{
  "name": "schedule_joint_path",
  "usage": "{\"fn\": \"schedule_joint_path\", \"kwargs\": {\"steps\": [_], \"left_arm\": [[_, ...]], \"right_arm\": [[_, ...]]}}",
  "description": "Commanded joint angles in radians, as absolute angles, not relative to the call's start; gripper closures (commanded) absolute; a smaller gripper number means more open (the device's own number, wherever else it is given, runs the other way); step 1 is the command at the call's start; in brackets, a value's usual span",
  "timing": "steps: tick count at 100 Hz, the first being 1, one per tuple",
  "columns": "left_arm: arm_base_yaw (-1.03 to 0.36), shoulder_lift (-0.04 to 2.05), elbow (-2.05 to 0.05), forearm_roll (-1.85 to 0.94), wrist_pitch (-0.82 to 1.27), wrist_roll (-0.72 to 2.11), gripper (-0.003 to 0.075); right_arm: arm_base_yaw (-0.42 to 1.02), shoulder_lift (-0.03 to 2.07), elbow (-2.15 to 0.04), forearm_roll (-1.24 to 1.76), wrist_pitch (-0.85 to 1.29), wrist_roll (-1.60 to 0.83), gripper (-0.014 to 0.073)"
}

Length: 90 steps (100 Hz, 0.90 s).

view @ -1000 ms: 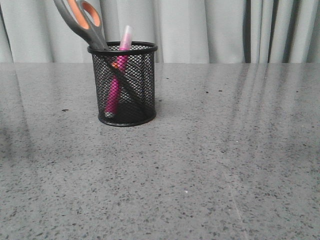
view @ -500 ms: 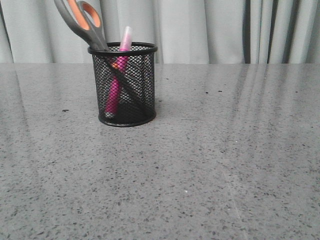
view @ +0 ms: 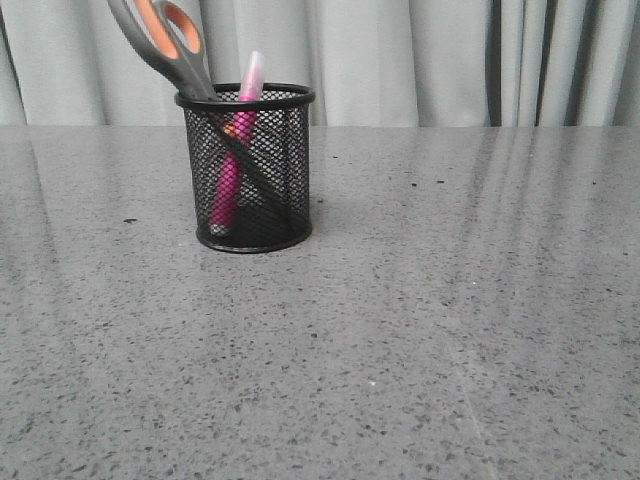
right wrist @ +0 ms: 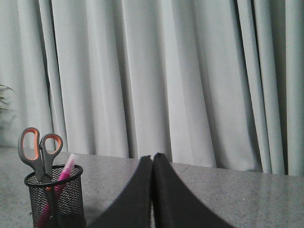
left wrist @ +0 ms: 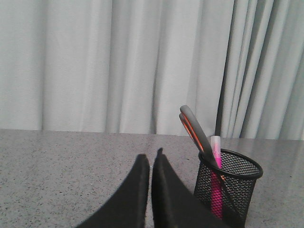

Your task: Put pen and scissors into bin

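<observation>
Both grippers, left gripper (left wrist: 150, 164) and right gripper (right wrist: 152, 161), closed, empty; no writing visible.

Soft even light, sharp focus; faint sheen streaks on table (view: 450, 330).

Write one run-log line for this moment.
pen: in bin | scissors: in bin | left gripper: shut, empty | right gripper: shut, empty

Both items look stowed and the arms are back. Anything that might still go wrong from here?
Two small risks. The scissors lean far out over the rim of the bin, handles high, so a bump might tip the light cup or lever them out. The pen also stands tilted, cap above the rim. Both the left gripper and right gripper are shut and apart from the bin, so contact seems unlikely.
</observation>
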<state>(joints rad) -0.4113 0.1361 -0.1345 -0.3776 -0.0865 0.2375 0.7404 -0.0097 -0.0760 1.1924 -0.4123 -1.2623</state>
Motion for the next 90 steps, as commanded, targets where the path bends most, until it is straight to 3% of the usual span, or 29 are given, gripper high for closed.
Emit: {"fn": "schedule_joint_path", "kwargs": {"steps": [1,61,90], "left_arm": [[-0.406,0.146,-0.162,-0.386,-0.158,0.234,0.0740],[-0.396,0.146,-0.160,-0.340,-0.160,0.234,0.0740],[-0.119,0.082,-0.100,-0.110,-0.073,0.051,0.0740]], "right_arm": [[0.737,-0.013,-0.102,1.167,-0.427,-1.274,0.0659],[0.737,-0.013,-0.102,1.167,-0.427,-1.274,0.0659],[0.737,-0.013,-0.102,1.167,-0.427,-1.274,0.0659]]}}
